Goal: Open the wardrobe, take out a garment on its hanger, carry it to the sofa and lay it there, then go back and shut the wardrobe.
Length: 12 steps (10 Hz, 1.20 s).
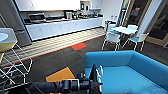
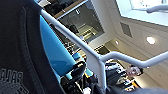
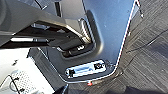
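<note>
We are in a wide break room, and the largest thing before us is the sofa (image 1: 130,72), bright blue with a low rounded back, taking up the lower right of the head view. Behind it runs a long white kitchen bench (image 1: 62,26) along the far wall, and to the right stands a small white table (image 1: 125,30) ringed by white chairs (image 1: 111,38). On the dark carpet lie an orange patch (image 1: 61,75) and a red one (image 1: 78,46).

We judge that we are at the carrying step, arriving at the sofa: our left arm (image 1: 57,87) reaches forward from the lower left so that its load comes to the near end of the seat, the place where it is to be laid.

The garment (image 2: 17,50) hangs close against the left wrist camera, plain black fabric with a faint printed mark low down. In the head view it shows as a dark fold just at the arm's tip, touching or nearly touching the sofa's edge. The hanger (image 2: 100,62), thin and white, crosses the left wrist view with blue upholstery behind it.

The left pincer (image 1: 96,83) appears to be closed on the hanger. We cannot tell how the right pincer stands.
</note>
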{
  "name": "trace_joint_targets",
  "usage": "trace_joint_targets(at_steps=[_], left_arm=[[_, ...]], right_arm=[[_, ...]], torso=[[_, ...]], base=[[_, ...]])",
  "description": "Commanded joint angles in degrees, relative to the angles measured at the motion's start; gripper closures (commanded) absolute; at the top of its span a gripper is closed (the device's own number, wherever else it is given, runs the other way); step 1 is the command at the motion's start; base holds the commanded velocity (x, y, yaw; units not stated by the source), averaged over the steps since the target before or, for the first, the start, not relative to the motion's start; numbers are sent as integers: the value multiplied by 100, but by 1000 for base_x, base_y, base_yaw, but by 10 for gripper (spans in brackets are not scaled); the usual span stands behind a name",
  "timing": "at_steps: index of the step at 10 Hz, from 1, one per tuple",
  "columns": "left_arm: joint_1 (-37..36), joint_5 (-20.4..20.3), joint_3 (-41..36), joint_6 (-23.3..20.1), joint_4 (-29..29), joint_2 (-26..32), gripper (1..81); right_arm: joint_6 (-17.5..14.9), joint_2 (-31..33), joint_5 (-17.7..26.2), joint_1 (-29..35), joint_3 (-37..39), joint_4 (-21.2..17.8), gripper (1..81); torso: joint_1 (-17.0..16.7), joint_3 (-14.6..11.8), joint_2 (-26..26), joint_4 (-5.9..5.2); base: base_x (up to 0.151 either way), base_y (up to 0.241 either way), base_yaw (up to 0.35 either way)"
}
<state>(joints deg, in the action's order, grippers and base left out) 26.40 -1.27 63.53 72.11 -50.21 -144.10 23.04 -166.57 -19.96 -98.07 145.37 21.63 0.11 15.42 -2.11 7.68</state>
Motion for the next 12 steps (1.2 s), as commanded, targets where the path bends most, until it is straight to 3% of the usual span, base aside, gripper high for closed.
trace_joint_targets(at_steps=[1,12], left_arm=[[-764,-242,-402,-65,-182,13,811],[-720,-242,-464,-56,-252,162,811]], right_arm=[[-1,34,273,-68,-1,96,10],[-10,-142,264,-24,306,123,10]], torso=[[0,0,0,0],[0,0,0,0]], base=[[0,0,-283],[0,0,-283]])
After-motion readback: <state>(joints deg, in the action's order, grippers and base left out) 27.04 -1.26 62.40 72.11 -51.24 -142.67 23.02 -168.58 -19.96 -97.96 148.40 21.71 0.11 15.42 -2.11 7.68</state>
